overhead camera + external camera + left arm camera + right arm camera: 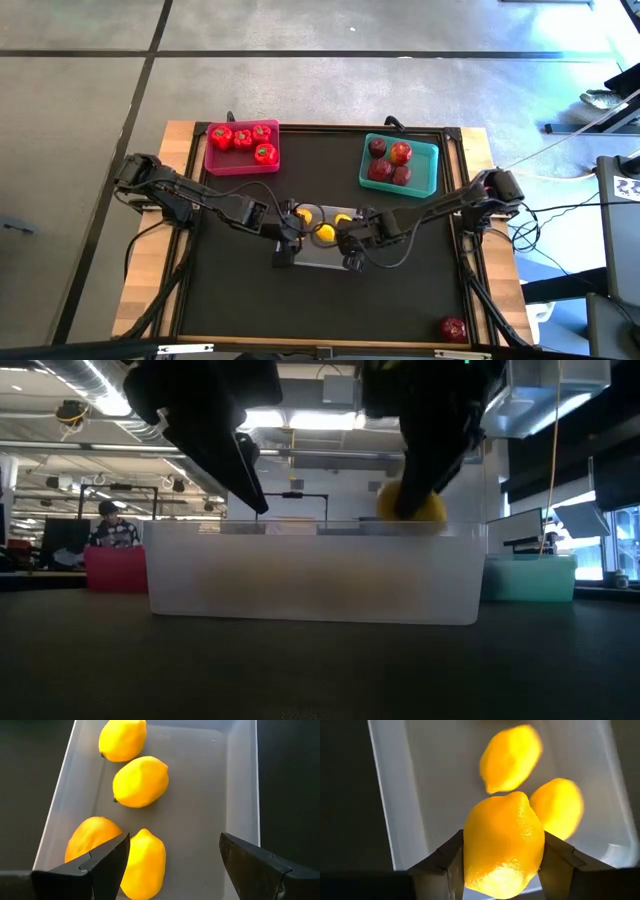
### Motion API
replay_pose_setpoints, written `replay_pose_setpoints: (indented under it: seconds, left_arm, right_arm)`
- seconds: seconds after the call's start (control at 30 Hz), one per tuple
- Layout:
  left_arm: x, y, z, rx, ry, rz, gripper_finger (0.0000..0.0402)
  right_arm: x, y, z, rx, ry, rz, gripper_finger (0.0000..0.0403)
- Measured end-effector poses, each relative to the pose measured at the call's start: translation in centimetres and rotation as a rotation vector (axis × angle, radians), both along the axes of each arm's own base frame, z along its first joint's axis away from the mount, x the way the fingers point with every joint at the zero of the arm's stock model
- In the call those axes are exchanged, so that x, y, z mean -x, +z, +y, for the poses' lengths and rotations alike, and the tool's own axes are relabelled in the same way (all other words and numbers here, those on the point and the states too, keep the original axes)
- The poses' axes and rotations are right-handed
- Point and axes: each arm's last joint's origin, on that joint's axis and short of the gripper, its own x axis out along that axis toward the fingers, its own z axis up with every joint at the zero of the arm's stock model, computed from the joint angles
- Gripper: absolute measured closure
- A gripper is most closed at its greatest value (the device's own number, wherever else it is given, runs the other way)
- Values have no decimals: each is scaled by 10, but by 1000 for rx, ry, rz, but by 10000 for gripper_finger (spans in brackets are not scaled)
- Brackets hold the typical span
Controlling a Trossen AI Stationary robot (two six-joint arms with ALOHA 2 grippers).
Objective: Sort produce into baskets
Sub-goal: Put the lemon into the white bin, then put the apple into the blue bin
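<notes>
The translucent grey-white tray (pixel 312 259) stands mid-table with yellow lemons (pixel 140 781) lying on its floor. My left gripper (pixel 172 845) hangs open and empty over the tray's left end (pixel 290 228). My right gripper (pixel 502 852) is over the tray's right end (pixel 348 240), shut on a lemon (pixel 502 845). In the low view that lemon (pixel 412 506) shows just above the tray's rim (pixel 315 528). The pink tray (pixel 215 162) at the far left holds red peppers (pixel 243 138). The teal tray (pixel 428 172) at the far right holds dark red apples (pixel 390 162). My right gripper pinches the lemon between its two fingers, one on each of its sides (pixel 470 852). The fingers (pixel 440 455) slant down at it from above. The lemon is clear of the tray's floor, over two other lemons (pixel 512 757) that lie in the tray.
One dark red apple (pixel 453 328) lies at the table's near right corner. The black mat (pixel 400 290) is bare in front of the translucent tray. A person (pixel 112 525) sits in the room beyond the table.
</notes>
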Motion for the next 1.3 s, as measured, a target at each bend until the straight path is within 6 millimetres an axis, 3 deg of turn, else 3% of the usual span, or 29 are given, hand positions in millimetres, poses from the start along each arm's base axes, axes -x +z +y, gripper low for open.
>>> replay_pose_setpoints:
  seconds: [0.27, 0.4, 0.77, 0.9, 1.1, 1.3]
  left_arm:
    - [0, 0, 0, -4, 3, 0, 98]
    - [0, 0, 0, -4, 3, -1, 98]
    - [5, -16, 1, 24, 34, -23, 98]
    - [5, -16, 1, 26, 36, -26, 98]
    - [4, -16, 1, 27, 36, -31, 98]
    - [3, -15, 2, 20, 25, -38, 98]
  right_arm:
    - [-12, -29, -9, 6, 63, 99, 223]
    - [-17, -34, -10, 7, 77, 85, 211]
    - [-19, -37, -9, -3, 70, 77, 86]
    - [-20, -37, -8, -5, 71, 68, 62]
    - [-10, -15, -11, -23, 54, 50, 70]
    - [19, 22, -12, -182, 32, 86, 90]
